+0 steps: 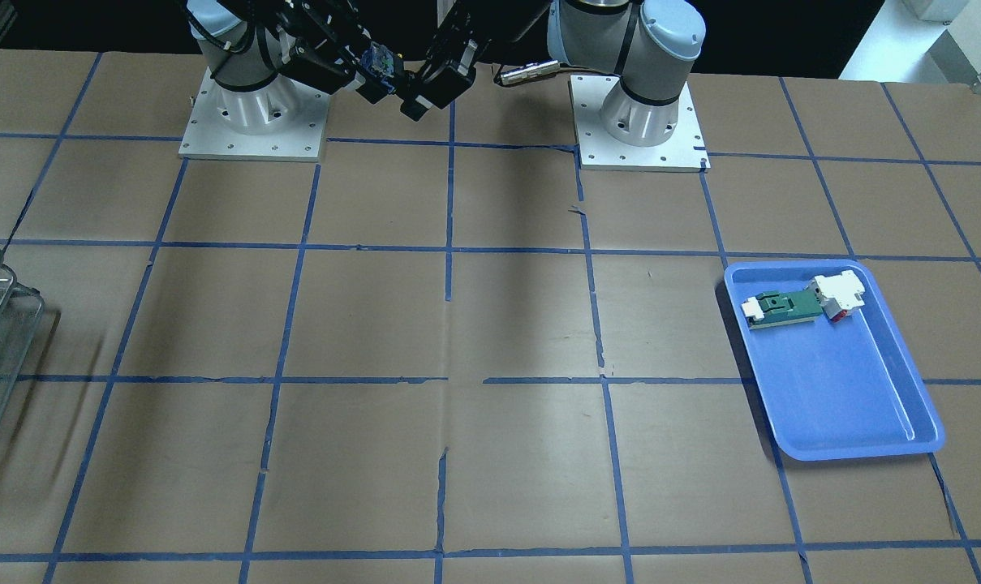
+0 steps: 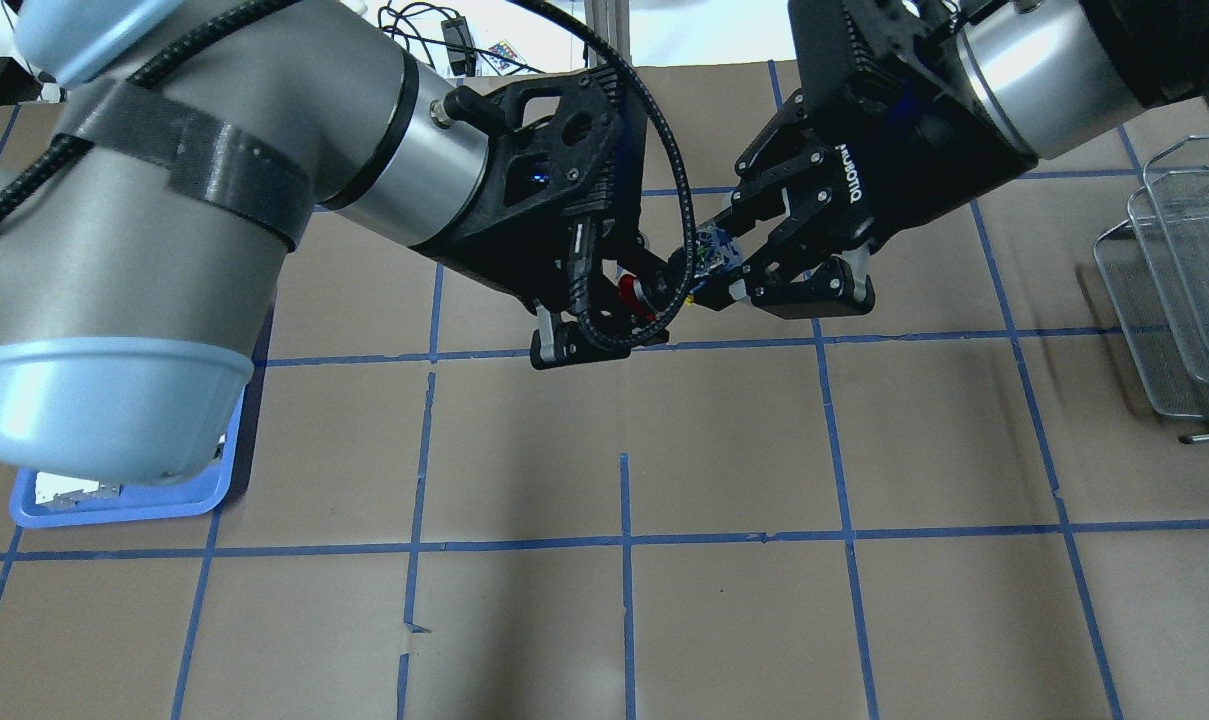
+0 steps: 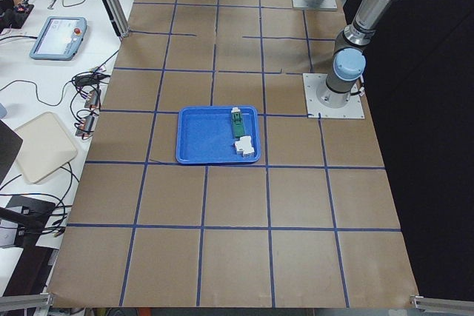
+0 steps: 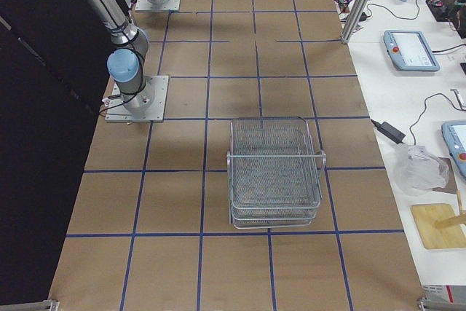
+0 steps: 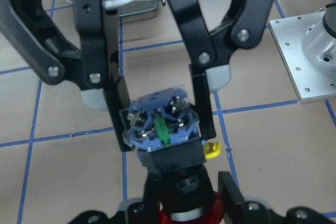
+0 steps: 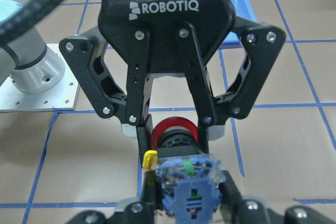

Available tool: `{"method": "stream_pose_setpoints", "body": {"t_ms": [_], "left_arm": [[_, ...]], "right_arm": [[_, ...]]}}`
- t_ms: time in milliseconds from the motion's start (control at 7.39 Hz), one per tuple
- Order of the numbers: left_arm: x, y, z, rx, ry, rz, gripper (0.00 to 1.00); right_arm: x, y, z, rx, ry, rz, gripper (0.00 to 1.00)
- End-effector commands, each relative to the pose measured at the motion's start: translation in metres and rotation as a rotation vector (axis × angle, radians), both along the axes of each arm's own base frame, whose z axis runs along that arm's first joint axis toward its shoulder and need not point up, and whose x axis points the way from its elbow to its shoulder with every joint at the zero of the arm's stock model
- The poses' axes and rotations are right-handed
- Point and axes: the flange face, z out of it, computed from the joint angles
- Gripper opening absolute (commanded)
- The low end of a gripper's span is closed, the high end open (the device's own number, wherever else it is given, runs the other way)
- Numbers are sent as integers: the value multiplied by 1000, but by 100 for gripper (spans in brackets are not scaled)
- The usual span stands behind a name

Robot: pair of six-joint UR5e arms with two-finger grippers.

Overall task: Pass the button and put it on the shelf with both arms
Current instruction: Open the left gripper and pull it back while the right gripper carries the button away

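Note:
The button hangs in mid-air between both grippers, high above the table near the robot's bases. My left gripper is shut on its red cap and black collar, as the right wrist view shows. My right gripper faces it, and its fingers are shut on the bluish block at the back. Both hold the button at once. It also shows small in the front view. The wire shelf stands on the table at my right, away from both grippers.
A blue plastic tray lies on my left side and holds a green-and-white flat component and a white part. The brown table has blue tape lines. Operator desks with tablets and cables run along the far edge.

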Motion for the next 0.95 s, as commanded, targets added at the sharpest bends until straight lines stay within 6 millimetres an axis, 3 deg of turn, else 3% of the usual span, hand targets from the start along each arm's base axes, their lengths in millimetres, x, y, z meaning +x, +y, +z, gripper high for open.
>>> {"method": "stream_pose_setpoints", "body": {"t_ms": [0, 541, 677, 812], "left_arm": [[2, 2, 5, 9, -18, 22, 100], [14, -3, 11, -14, -105, 93, 100], [25, -10, 9, 1, -185, 200, 100], [36, -11, 0, 25, -264, 247, 100]], "right_arm": [[0, 0, 0, 0, 3, 0, 15], [-5, -3, -2, -17, 21, 7, 14], [-21, -8, -9, -15, 108, -6, 13], [-54, -18, -13, -12, 170, -58, 12]]}}
